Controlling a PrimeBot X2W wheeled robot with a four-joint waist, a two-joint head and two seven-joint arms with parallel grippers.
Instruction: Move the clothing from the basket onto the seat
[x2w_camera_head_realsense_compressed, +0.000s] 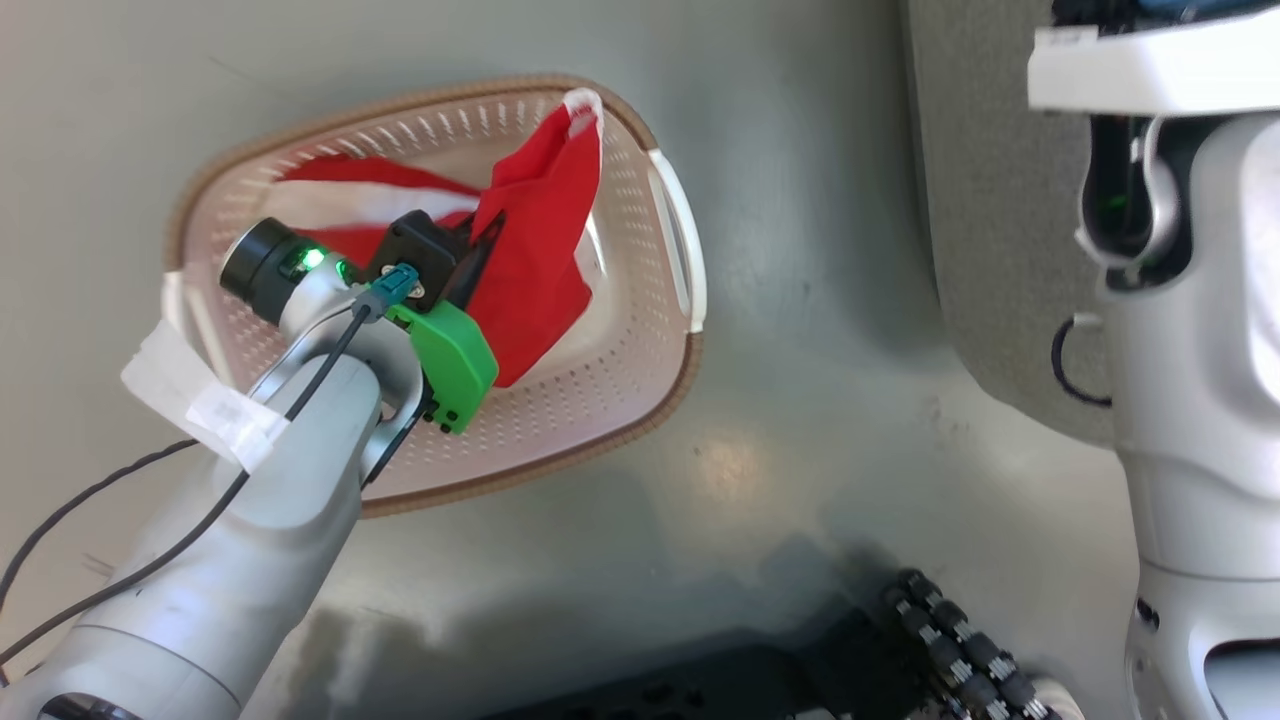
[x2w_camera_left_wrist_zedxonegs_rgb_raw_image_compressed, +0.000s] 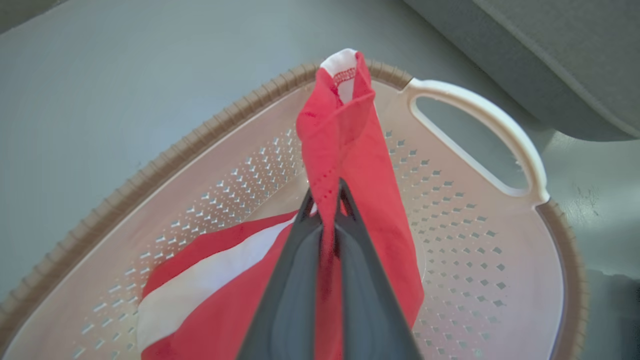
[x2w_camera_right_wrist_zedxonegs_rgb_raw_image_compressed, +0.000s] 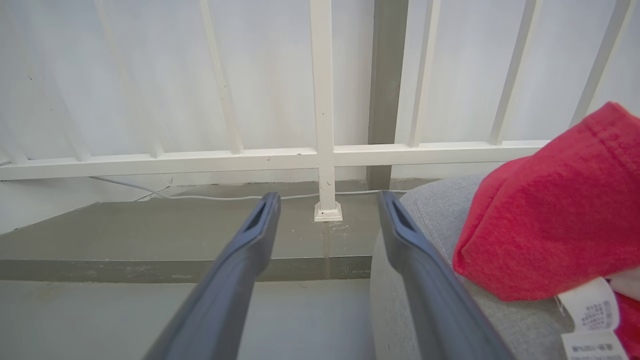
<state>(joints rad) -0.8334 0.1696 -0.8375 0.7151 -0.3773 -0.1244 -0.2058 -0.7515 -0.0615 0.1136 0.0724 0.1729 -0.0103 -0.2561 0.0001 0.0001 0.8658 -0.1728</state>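
Clothing (x2w_camera_right_wrist_zedxonegs_rgb_raw_image_compressed: 550, 210) sits on the seat (x2w_camera_right_wrist_zedxonegs_rgb_raw_image_compressed: 430, 215) by my spread-open right gripper (x2w_camera_right_wrist_zedxonegs_rgb_raw_image_compressed: 328, 198); my left gripper (x2w_camera_left_wrist_zedxonegs_rgb_raw_image_compressed: 325, 194) clamps more in the basket (x2w_camera_left_wrist_zedxonegs_rgb_raw_image_compressed: 475, 260).

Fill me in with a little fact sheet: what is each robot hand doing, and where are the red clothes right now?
Left hand: shut, pinching a fold of the pinched garment, drawn up inside the basket
Right hand: open, holding nothing, beside the seat
Also in basket: rest of the pinched garment, red with a white band, lying on the bottom
On seat: labelled garment, red with a white tag
Job status: unfinished; one piece not yet moved
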